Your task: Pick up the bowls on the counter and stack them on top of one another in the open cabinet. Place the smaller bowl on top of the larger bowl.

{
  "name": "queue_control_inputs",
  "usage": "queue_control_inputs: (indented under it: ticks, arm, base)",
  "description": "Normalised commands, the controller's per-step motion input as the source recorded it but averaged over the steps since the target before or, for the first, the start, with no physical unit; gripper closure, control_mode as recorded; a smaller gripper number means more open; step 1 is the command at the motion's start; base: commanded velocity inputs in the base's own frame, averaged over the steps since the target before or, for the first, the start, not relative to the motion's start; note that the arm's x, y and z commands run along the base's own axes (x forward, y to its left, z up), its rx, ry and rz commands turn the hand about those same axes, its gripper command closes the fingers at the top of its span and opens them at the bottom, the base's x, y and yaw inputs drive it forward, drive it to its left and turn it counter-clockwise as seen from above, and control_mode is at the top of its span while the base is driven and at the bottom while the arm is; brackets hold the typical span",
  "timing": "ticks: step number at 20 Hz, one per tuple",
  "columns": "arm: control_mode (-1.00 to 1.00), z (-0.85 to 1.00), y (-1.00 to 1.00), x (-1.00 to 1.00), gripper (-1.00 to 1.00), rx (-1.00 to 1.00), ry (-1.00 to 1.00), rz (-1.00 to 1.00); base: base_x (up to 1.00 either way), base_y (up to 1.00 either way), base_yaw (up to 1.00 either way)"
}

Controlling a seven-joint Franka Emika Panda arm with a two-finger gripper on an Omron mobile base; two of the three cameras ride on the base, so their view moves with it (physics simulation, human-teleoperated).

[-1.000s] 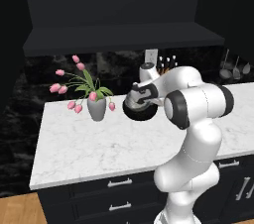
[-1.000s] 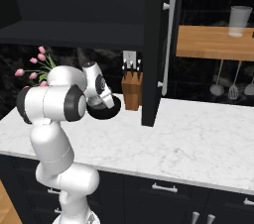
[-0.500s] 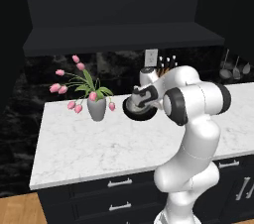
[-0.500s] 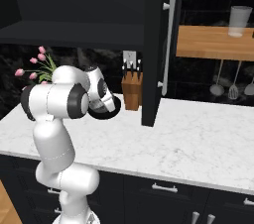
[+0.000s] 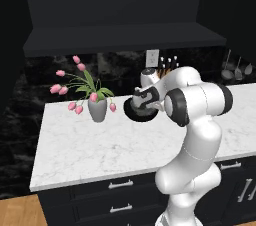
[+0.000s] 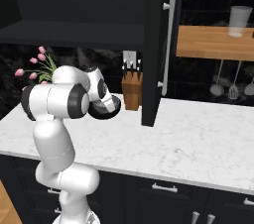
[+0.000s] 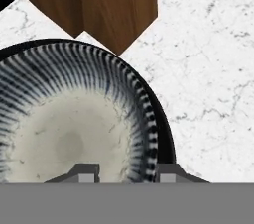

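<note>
White marble counter (image 5: 90, 150) under you, grey-veined, over dark drawers with silver handles. Take the knife block (image 6: 132, 91) as your landmark: it stands at the back of the counter, against the black backsplash.

Your gripper (image 7: 124, 172) hangs just in front of the block, above the counter. In the hand view its two finger tips (image 7: 85, 172) straddle the rim of the smaller bowl (image 7: 69, 129): one tip over the pale speckled inside, the other over the dark rim edge. You cannot tell whether the tips press on the rim or stand a little off it; the jaws look wide open.

In the base views a dark bowl (image 5: 140, 111) sits at the hand, in front of the block and off to its vase side. The arm covers much of it, so you cannot tell if it rests on the marble.

Grey vase (image 5: 97, 110) with pink tulips stands farther along the counter from the block, well apart from the bowl.

The cabinet (image 5: 120, 37) hangs above the block, its flat shelf board dark and wide. Its open door (image 6: 161, 44), with a long silver handle, juts out just beside the block.
</note>
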Motion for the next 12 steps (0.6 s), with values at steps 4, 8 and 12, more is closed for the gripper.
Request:
queue_control_inputs:
  ticks: [4,8,12]
  arm:
    - [-1.00,0.00,0.00,0.00,-1.00,0.00,0.00,0.00]
    - [-1.00,0.09,-0.04,-0.25,-1.00,0.00,-0.03,0.00]
    - [-1.00,0.17,-0.18,-0.52,-1.00,0.04,-0.08,0.00]
  base:
    - [0.00,0.00,0.00]
    - [0.00,0.00,0.00]
    - [0.00,0.00,0.00]
